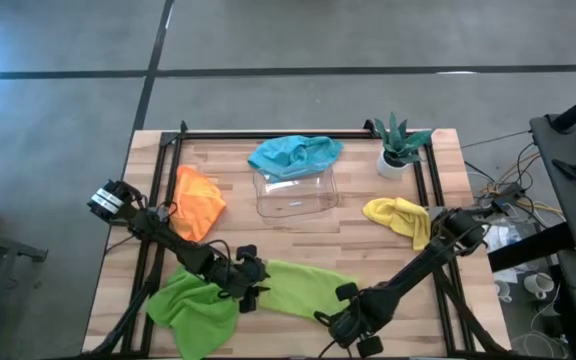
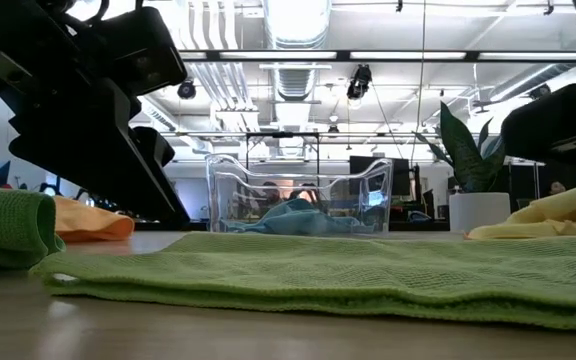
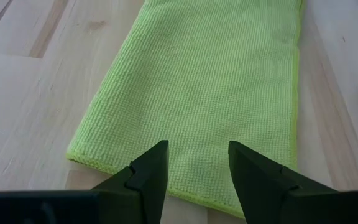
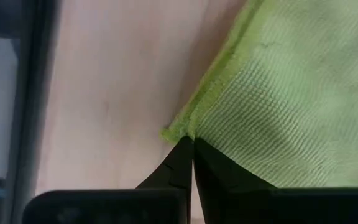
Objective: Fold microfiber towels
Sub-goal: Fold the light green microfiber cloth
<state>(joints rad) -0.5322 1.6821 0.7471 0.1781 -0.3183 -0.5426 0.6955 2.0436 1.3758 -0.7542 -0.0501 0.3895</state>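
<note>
A lime green towel (image 1: 303,285) lies flat on the table near its front edge. My left gripper (image 3: 197,165) is open over the towel's left end (image 3: 166,155), one finger to each side of a strip of cloth; I cannot tell whether it touches. My right gripper (image 4: 192,142) points down, shut, at the towel's near right corner (image 4: 173,132). A second lime green towel (image 1: 193,305) lies crumpled at the front left. An orange towel (image 1: 198,200), a yellow towel (image 1: 400,215) and a teal towel (image 1: 293,153) lie farther back. My right gripper comes from above, and its shut fingertips (image 4: 184,155) meet right on the hemmed edge at the flat towel's corner (image 4: 194,127). The corner is caught between the tips and moves with them, off the wood.
A clear plastic tray (image 1: 298,195) stands at the middle back with the teal towel lying low on the table behind it. A small potted plant (image 1: 400,145) stands at the back right. A black rail frame (image 1: 268,133) runs along the table's edges.
</note>
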